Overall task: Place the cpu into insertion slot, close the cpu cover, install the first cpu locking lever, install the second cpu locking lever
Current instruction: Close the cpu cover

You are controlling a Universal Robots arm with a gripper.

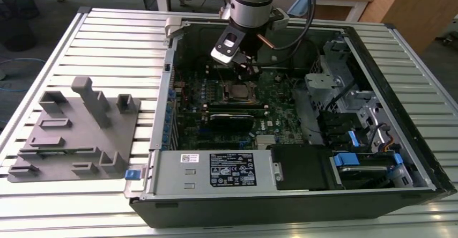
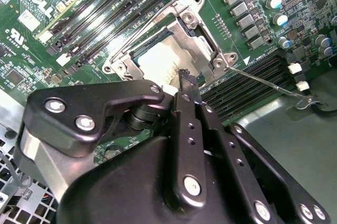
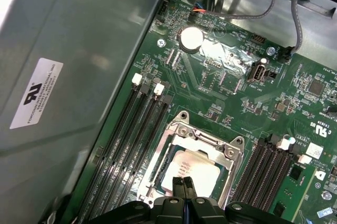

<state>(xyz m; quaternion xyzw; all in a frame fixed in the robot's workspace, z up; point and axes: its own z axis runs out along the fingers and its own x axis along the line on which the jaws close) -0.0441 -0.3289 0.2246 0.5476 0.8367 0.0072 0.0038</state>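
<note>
Robotics lab: open computer tower (image 1: pixel 286 208) on slatted aluminium bench (image 1: pixel 115 39).

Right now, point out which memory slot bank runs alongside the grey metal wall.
The memory slot bank beside the white-labelled grey metal wall; the other bank sits across the cpu from it.

An open computer case (image 1: pixel 400 190) lies on its side on a slatted metal surface (image 1: pixel 107 39). The robot arm (image 1: pixel 250 2) reaches down into it, and its pincer (image 1: pixel 243 66) hangs over the green motherboard (image 1: pixel 207 88), close to the silver-rimmed insertion slot (image 1: pixel 236 92). A long black card (image 1: pixel 230 121) sits on the board nearer the camera, and a labelled power supply (image 1: pixel 207 171) lies nearer still. A grey fixture block (image 1: pixel 79 131) rests on the surface at the exterior view's left.
</note>
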